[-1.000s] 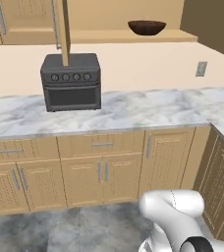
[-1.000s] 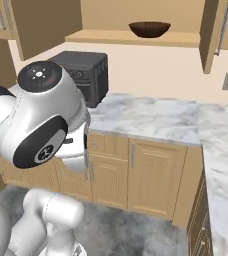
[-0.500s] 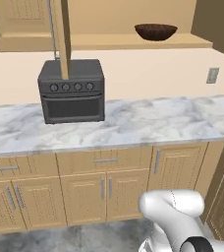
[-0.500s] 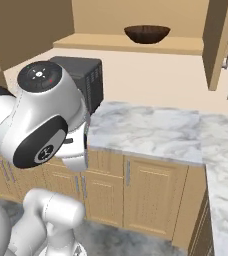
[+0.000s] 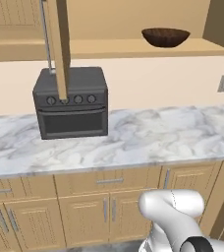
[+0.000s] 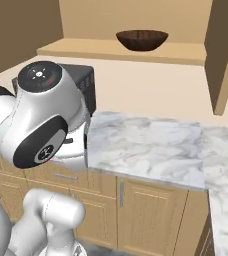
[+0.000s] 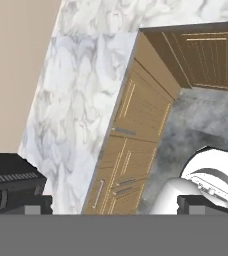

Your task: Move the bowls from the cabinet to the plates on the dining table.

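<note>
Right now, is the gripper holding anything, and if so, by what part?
Nothing is held. The gripper is open with nothing between its fingertips, and the wooden bowl sits on the cabinet shelf.

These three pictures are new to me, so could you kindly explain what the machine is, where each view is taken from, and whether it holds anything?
It is a white robot arm on a driving base in a rendered kitchen. Two cameras ride on the base behind the arm, one to its left and one to its right. The third sits on the hand and looks along the end effector, whose dark fingertips stand wide apart with nothing between them. A black oven stands on the marble counter. Above, a dark wooden bowl rests on the shelf of the open wall cabinet. The hand camera looks down at the counter and drawer fronts.
</note>
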You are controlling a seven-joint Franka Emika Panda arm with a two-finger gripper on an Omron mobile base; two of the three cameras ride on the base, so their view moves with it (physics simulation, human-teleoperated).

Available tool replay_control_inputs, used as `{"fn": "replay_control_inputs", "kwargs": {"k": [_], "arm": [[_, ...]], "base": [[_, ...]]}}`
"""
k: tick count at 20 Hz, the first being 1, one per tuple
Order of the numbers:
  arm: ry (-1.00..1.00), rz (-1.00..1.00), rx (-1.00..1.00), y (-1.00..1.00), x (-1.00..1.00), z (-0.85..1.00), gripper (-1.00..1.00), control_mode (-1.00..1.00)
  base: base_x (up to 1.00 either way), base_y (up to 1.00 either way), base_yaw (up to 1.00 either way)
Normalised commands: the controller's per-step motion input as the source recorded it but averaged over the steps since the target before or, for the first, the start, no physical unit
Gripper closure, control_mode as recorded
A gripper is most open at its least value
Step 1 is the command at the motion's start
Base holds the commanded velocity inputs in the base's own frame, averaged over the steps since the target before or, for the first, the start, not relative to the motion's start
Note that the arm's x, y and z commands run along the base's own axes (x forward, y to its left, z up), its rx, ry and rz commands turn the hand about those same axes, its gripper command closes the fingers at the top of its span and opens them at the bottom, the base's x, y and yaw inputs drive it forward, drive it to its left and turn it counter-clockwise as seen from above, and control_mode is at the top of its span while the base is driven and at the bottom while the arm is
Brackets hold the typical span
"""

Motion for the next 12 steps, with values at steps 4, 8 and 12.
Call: {"fn": "replay_control_inputs", "kwargs": {"k": [4, 8, 12], "arm": [[0.0, 0.0, 0.0, 0.0, 0.0, 0.0, -1.0, 1.0], [0.0, 0.0, 0.0, 0.0, 0.0, 0.0, -1.0, 1.0], [0.0, 0.0, 0.0, 0.0, 0.0, 0.0, -1.0, 1.0]], "base": [[0.62, -0.01, 0.0], [0.62, -0.02, 0.0], [0.5, -0.08, 0.0]]}}
